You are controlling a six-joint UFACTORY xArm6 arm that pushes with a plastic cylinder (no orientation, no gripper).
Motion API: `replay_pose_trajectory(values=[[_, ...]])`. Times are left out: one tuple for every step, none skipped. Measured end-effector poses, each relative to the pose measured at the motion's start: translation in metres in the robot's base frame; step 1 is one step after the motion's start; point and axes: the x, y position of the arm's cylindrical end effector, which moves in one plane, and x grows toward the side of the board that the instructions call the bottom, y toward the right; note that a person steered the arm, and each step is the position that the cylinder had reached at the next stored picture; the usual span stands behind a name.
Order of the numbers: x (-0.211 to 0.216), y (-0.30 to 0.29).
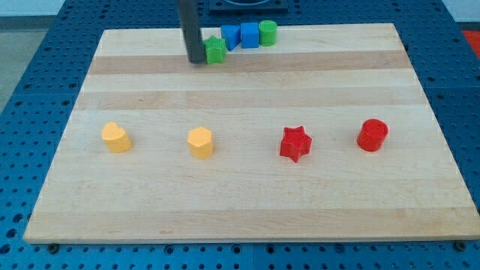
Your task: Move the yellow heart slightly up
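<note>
The yellow heart [115,137] lies on the wooden board [247,202] at the view's left, in the lower half. My tip [196,61] is near the view's top, far above and to the right of the heart. It stands right against the left side of a green star [216,51]. A yellow hexagon [200,142] lies to the right of the heart, level with it.
A blue block [230,37], a blue cube [249,35] and a green cylinder [268,32] line up right of the green star at the board's top edge. A red star [295,143] and a red cylinder [372,135] lie at the right.
</note>
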Motion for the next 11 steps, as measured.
replay_pose_trajectory(values=[[0.0, 0.031], [0.028, 0.03], [0.057, -0.03], [0.057, -0.127], [0.096, -0.2], [0.158, -0.223], [0.204, -0.219], [0.225, -0.182], [0.207, -0.123], [0.172, -0.056], [0.162, -0.02]])
